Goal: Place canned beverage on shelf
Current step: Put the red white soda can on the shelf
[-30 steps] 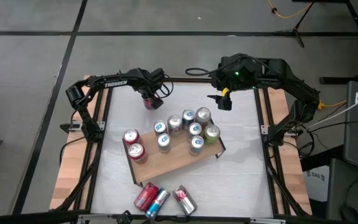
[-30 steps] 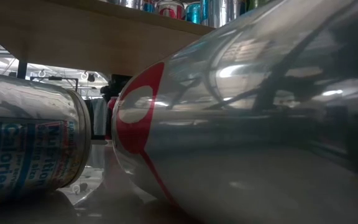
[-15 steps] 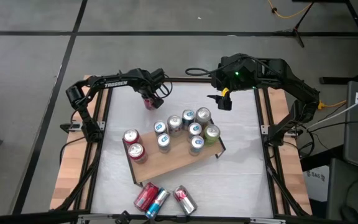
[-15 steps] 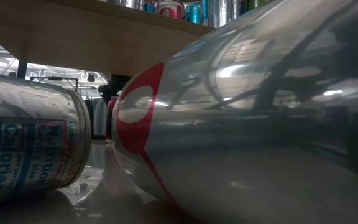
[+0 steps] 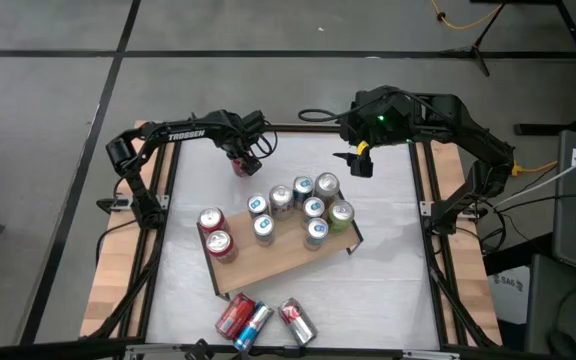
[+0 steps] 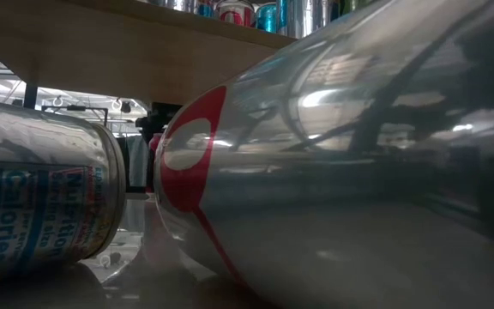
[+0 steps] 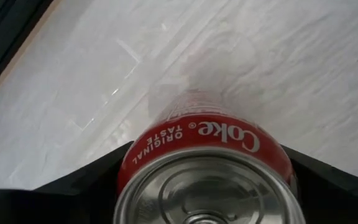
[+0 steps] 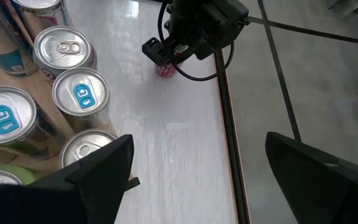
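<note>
While the near edge of the white table [image 5: 388, 290] carries three cans lying on their sides [image 5: 260, 320], these count as stock not yet shelved.

Item, near: toppled cans, red, blue-and-silver and red-and-silver, close together in front of the shelf; two of them fill the low view, long axes level.

Item, middle: shelf [image 5: 278, 258], light wooden board on a thin black frame, set askew on the table. Two red cans [image 5: 213, 232] stand upright at its left end; a cluster of silver, blue-topped and green cans [image 5: 303, 208] stands upright towards its right end. Bare board shows between the groups and along the near side.

Item, far left: red Coke can [image 7: 207, 168], upright on the table beyond the shelf's far-left corner, long axis vertical. Left gripper [image 5: 242, 152] sits directly over it, fingers flanking the can on either side; whether they press the wall or stand just clear cannot be told. Judged: the left arm is plainly the nearer, and the shelf lies nearer and to the right of it.

Item, far right: right gripper [image 5: 360, 163], hovering beyond the shelf's far-right corner, fingers spread, holding nothing.
</note>
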`<state>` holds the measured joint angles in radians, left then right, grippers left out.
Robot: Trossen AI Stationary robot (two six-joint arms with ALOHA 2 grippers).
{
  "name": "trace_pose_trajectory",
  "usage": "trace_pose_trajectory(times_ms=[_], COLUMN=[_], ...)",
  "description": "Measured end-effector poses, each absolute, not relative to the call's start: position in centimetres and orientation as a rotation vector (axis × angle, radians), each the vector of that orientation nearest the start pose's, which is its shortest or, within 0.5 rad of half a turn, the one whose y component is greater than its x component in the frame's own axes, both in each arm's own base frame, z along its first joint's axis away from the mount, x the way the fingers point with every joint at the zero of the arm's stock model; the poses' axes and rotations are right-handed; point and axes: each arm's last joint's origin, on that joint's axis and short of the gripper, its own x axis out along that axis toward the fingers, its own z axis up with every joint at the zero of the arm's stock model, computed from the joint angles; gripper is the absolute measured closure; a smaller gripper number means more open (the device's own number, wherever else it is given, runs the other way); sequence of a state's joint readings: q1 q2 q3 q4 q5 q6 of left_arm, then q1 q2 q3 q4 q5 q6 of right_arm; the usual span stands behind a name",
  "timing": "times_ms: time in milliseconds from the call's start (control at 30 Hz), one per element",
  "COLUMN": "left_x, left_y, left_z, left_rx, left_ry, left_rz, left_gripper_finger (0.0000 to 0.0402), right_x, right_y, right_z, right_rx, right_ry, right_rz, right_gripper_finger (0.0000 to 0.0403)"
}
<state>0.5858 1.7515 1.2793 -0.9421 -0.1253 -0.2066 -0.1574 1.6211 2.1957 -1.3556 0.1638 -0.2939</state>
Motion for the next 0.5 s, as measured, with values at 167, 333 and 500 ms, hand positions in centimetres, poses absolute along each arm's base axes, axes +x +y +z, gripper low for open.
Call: trace_pose_trajectory(times_ms=[167,333,500], left_x=[27.13,27.14,27.03], left_y=[18.43,18.4,18.31], left_z=[21.03,21.04,21.01], left_rx=[-0.493,-0.505,-0.51], left_ry=[1.343,1.341,1.356], left_rz=[0.733,0.721,0.717], left_gripper_finger=[0.012,0.0125,0.0125], right_x=[27.06,27.06,27.06], right_y=[-4.78,-4.78,-4.77], right_z=[48.29,48.28,48.28], right_rx=[-0.279,-0.279,-0.279], right_ry=[0.823,0.824,0.824], right_rz=[-0.187,-0.187,-0.187], right_gripper_finger=[0.0047,0.0047,0.0047])
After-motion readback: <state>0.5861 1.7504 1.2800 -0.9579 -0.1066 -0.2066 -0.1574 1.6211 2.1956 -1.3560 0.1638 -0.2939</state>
